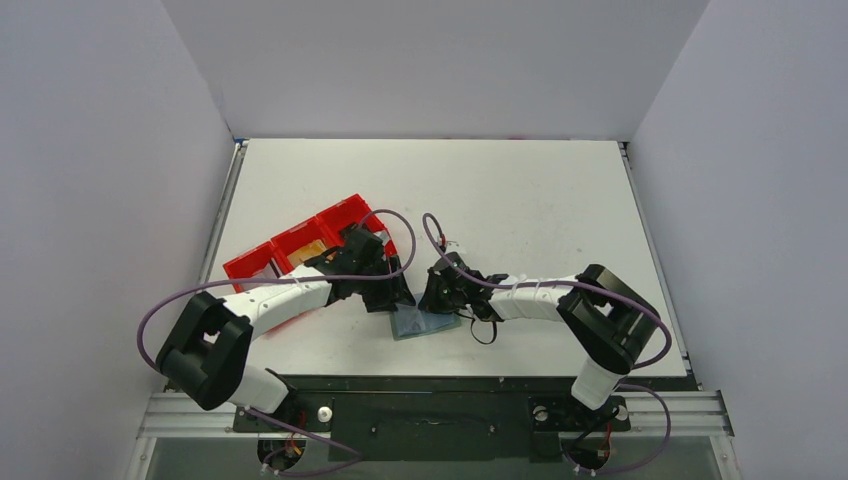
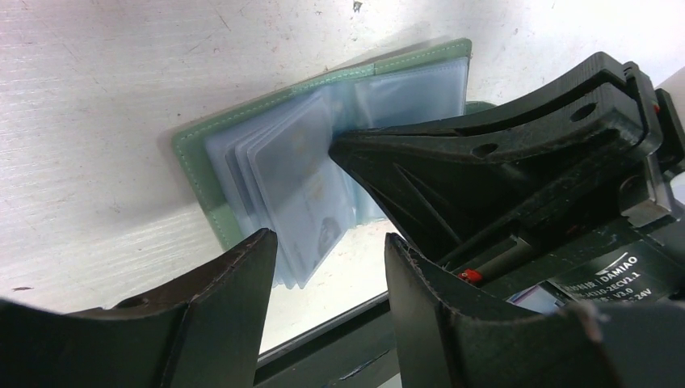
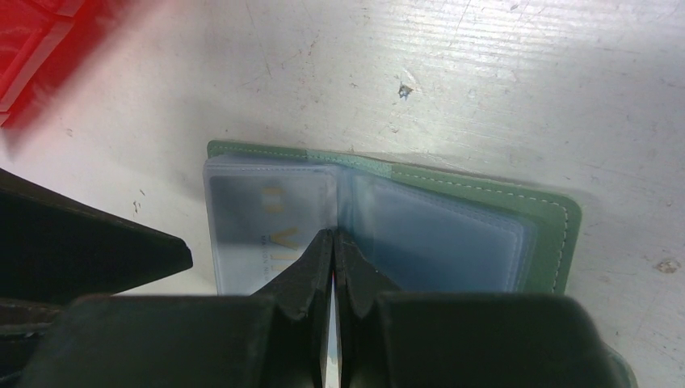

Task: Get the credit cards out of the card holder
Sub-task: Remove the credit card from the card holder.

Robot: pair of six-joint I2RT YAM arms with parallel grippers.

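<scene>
The grey-green card holder (image 1: pixel 418 322) lies open on the table near the front edge, its clear sleeves fanned up (image 2: pixel 283 162). Cards sit in the sleeves; one pale card with gold lettering (image 3: pixel 266 218) shows in the right wrist view. My right gripper (image 3: pixel 334 234) is shut, its tips pressed at the holder's spine between the sleeves; it also shows in the left wrist view (image 2: pixel 485 162). My left gripper (image 2: pixel 327 238) is open, its fingers either side of the sleeves' lower corner, touching nothing. A tan-yellow card (image 1: pixel 308 249) lies in the red tray.
The red three-compartment tray (image 1: pixel 300 240) stands left of and behind the holder, under my left arm. The table's front edge and black rail (image 1: pixel 450 380) run just below the holder. White walls close in both sides.
</scene>
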